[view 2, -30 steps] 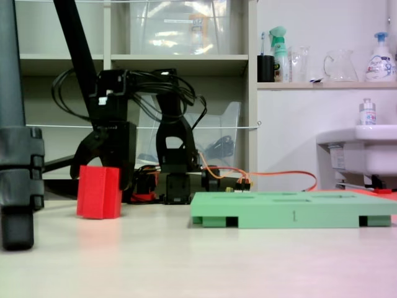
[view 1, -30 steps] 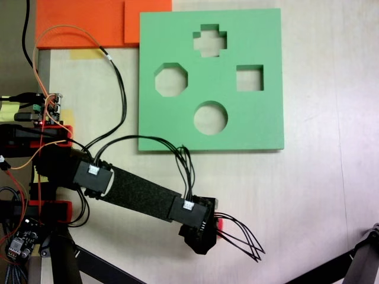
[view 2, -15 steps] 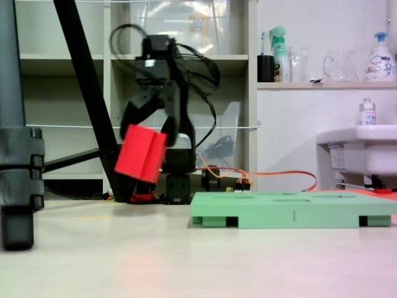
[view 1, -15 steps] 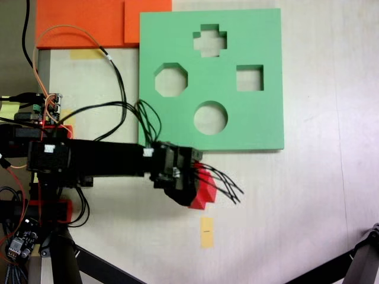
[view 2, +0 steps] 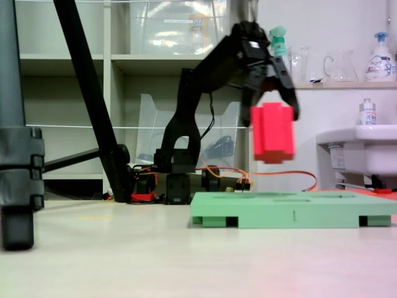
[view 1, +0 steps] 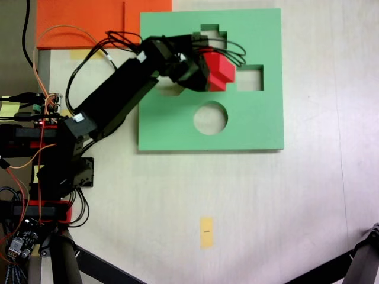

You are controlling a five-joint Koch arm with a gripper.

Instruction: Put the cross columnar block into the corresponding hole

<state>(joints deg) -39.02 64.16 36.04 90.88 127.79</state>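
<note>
Item: small bright red foam block with a plus-shaped cross-section (view 1: 218, 72) (view 2: 272, 132). Matte, ribbed along its sides, taller than wide in the side-on fixed view. Position: held in the air, well above the flat green foam board (view 1: 260, 121) (view 2: 291, 214), not touching it. From above it sits over the board's upper middle, covering part of the plus-shaped cutout (view 1: 209, 32) and reaching toward the square cutout (view 1: 252, 78). It hangs roughly upright, tilted slightly.

Holder: black gripper (view 1: 204, 70) (view 2: 270, 104) of the black arm, jaws clamped on the block's upper part, one jaw showing on each side in the side-on view. Black wires loop over the wrist.

Board: square, lying flat on the pale tabletop (view 1: 237, 207), with notches along its near edge in the side-on view. Other openings: round cutout (view 1: 211, 117), fully in sight; octagonal cutout (view 1: 170, 89), mostly hidden under the arm.

Surroundings: orange foam sheet (view 1: 77, 23) touching the board's upper left edge seen from above; small yellow tape strip (view 1: 206, 231) on the table, well apart from the board; black tripod leg (view 2: 18, 155) at the left of the side-on view.
</note>
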